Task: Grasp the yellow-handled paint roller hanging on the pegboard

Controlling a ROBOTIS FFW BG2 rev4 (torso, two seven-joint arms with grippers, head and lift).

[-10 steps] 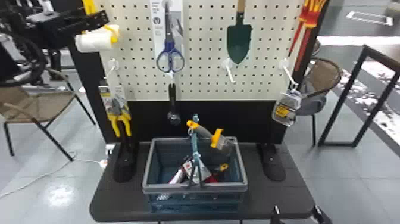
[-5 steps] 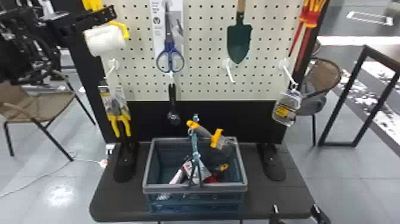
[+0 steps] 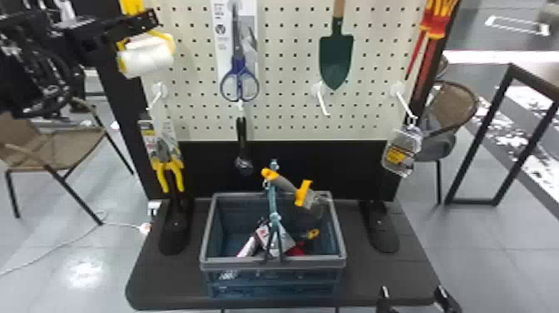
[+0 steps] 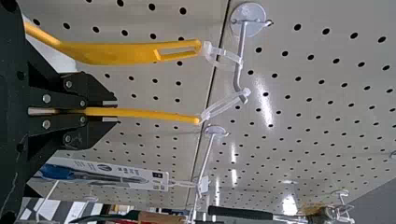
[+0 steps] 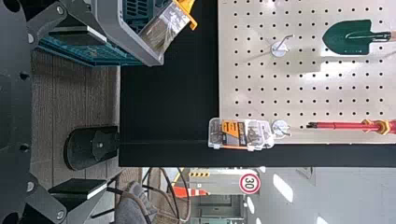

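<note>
At the pegboard's upper left, my left gripper [image 3: 153, 20] is at the yellow-handled paint roller [image 3: 146, 57], whose white sleeve hangs just below it. In the left wrist view, the fingers of that gripper [image 4: 109, 112] pinch a slim yellow handle [image 4: 149, 115], seen edge-on. A clear tie joins its end to a hook [image 4: 239, 74]. Alongside, a wider slotted yellow handle [image 4: 121, 52] is tied to the same hook, outside the fingers. My right gripper [image 3: 414, 296] is low at the right front of the table, and in the right wrist view this gripper [image 5: 78, 112] stands open with nothing between its fingers.
Blue scissors [image 3: 238, 79] hang right of the roller, yellow pliers [image 3: 166, 162] below it. A green trowel [image 3: 336, 54], screwdrivers [image 3: 432, 31] and a clear case [image 3: 401, 152] hang farther right. A tool-filled basket [image 3: 208, 233] stands on the dark table [image 3: 374, 279].
Compared with a second ago, my left gripper is slightly farther right and higher, and the roller has shifted right and swung. My right gripper has barely moved.
</note>
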